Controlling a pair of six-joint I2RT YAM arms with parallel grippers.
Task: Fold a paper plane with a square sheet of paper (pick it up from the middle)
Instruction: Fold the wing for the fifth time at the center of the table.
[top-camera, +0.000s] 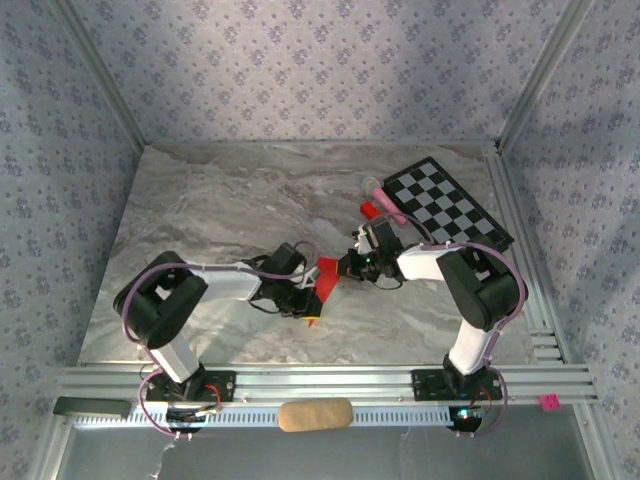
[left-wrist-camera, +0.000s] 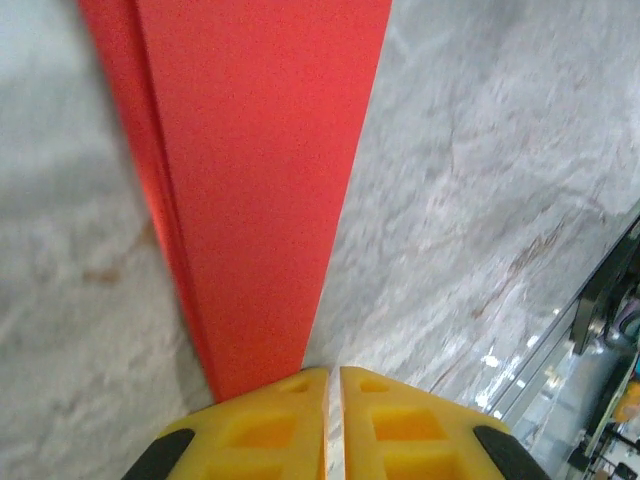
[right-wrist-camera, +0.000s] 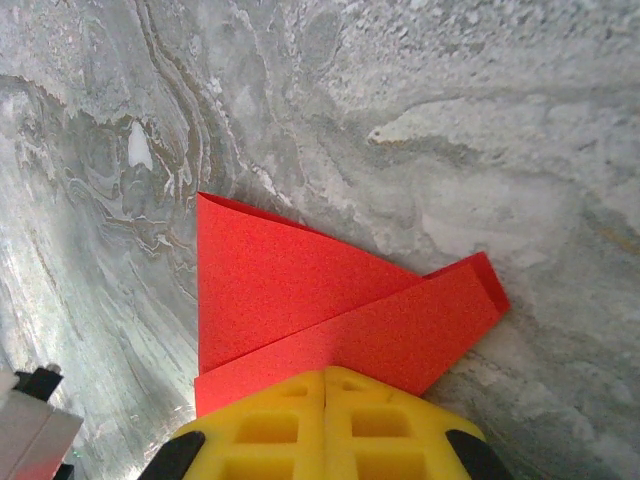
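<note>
The red square sheet of paper lies creased into overlapping layers on the marble table, between my two grippers. In the left wrist view the paper narrows as a long strip toward my left gripper and ends at the left fingertip. Those jaws stand a thin slit apart, with bare table showing through. In the right wrist view the paper shows a triangular layer crossed by a folded strip. My right gripper is shut on the strip's near edge. From above, the left gripper and right gripper flank the paper.
A black-and-white checkerboard lies at the back right, with a small red block and a pale object at its left corner. A tan pad rests on the front rail. Patterned walls close in the table.
</note>
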